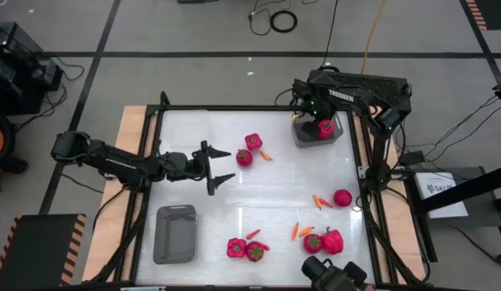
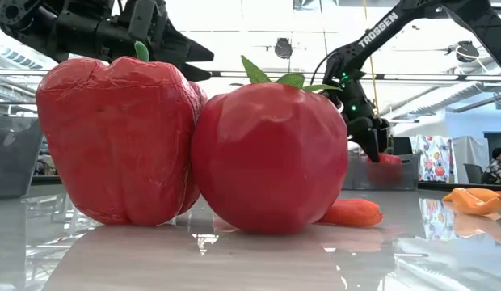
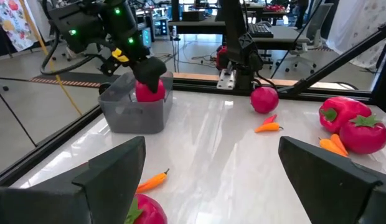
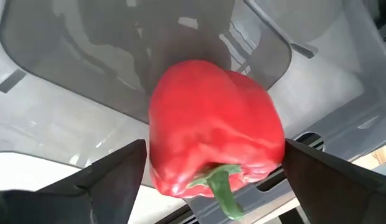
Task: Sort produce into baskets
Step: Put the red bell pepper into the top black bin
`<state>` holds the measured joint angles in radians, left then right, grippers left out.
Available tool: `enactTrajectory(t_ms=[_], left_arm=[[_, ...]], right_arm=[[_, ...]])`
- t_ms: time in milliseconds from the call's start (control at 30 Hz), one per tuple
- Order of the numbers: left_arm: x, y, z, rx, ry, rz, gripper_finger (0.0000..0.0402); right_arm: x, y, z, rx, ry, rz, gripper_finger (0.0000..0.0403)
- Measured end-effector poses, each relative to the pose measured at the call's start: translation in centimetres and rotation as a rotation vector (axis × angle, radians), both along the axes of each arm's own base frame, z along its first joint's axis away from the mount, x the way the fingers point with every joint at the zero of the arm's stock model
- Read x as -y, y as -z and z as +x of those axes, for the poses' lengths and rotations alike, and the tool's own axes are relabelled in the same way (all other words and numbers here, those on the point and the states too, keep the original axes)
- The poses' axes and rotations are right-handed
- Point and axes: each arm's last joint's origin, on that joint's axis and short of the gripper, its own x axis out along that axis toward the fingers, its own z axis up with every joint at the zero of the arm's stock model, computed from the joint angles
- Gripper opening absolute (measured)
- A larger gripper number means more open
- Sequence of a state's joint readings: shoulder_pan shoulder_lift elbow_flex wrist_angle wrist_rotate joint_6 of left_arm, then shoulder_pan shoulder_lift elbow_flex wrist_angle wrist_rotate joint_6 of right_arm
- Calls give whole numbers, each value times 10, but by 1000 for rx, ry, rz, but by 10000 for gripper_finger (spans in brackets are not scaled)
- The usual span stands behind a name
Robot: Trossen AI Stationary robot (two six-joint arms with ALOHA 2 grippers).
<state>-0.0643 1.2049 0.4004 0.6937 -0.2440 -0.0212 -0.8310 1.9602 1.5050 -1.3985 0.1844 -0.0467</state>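
Note:
My right gripper (image 1: 322, 123) points down into a grey basket (image 1: 303, 138) at the table's far right corner, open. A red bell pepper (image 4: 215, 127) with a green stem (image 4: 221, 190) sits in that basket between its fingers, its top above the rim (image 3: 149, 90). My left gripper (image 1: 230, 165) hangs open and level over the table's left middle, holding nothing. More peppers, round red fruits and orange chillies lie loose on the white table. A second grey basket (image 1: 175, 234) stands near left. My right gripper comes at the red bell pepper from above, one finger (image 4: 118, 171) on each side of its body. The pepper's sides (image 4: 277, 146) reach right up to both fingers. I cannot tell whether they touch it.
Loose produce lies in groups: a pepper (image 1: 253, 141) and fruit (image 1: 244, 158) at the middle, a round fruit (image 1: 342, 197) with chillies (image 1: 322, 201) at right, and peppers (image 1: 332, 240) (image 1: 236, 248) along the near edge. A raised black frame (image 1: 258, 107) rims the table.

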Motion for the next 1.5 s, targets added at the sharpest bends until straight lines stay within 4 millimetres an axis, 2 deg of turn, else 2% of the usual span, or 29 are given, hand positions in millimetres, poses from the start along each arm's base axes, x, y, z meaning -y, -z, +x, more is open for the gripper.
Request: enactTrajectory(t_ms=[200, 400, 500, 667, 800, 933, 1100, 1200, 1367, 1500], left_arm=[[0, 0, 0, 0, 1, 0, 374], [0, 0, 0, 0, 1, 0, 374], [0, 0, 0, 0, 1, 0, 374], [0, 0, 0, 0, 1, 0, 374], [0, 0, 0, 0, 1, 0, 374], [0, 1, 0, -7, 2, 1, 374], [0, 3, 0, -28, 2, 2, 374], [0, 3, 0, -31, 2, 3, 374], [0, 3, 0, -31, 2, 3, 374], [1, 3, 0, -31, 9, 2, 374]], right_arm=[[6, -18, 4, -2, -28, -58, 359], [14, -55, 12, 34, 24, -160, 359], [12, -72, 20, 116, 62, -183, 359], [1, -94, 46, 304, 79, -208, 359], [-19, -99, 80, 425, 6, -279, 359], [-49, -102, 116, 555, -140, -330, 359], [-96, -102, 147, 611, -555, -301, 359], [-119, -103, 159, 637, -738, -301, 359], [-136, -96, 178, 642, -1005, -326, 359], [-138, -80, 188, 606, -1141, -309, 359]])
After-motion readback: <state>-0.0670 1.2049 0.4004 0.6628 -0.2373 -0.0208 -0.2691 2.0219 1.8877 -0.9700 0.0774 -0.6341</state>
